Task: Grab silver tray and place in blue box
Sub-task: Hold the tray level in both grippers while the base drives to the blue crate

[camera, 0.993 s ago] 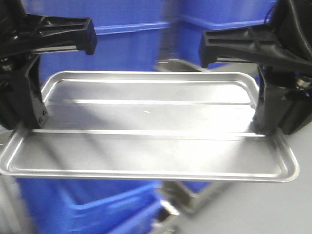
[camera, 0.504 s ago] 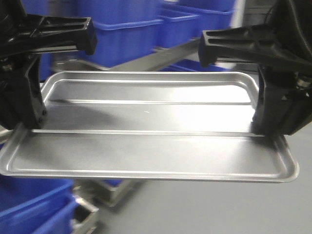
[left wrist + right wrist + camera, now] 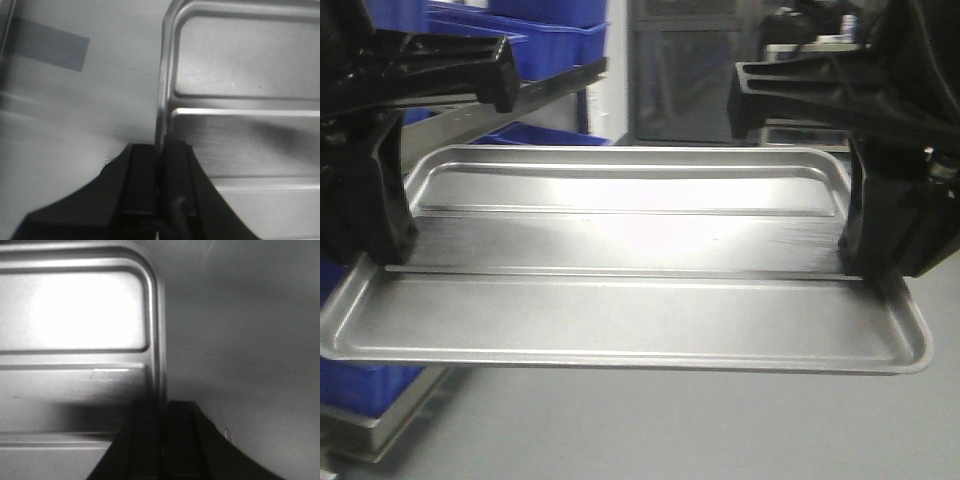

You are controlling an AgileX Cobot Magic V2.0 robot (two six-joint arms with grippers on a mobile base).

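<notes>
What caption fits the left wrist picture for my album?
The left gripper clamps the silver tray by its rim.

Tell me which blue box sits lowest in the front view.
The blue box at bottom left, below the silver tray; the others stand higher.

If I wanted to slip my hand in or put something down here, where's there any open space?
The silver tray's middle is bare between the left gripper and right gripper, which clamp its short ends. The grey floor below and to the tray's right is open too. The left is crowded: blue boxes on a metal rack.
</notes>
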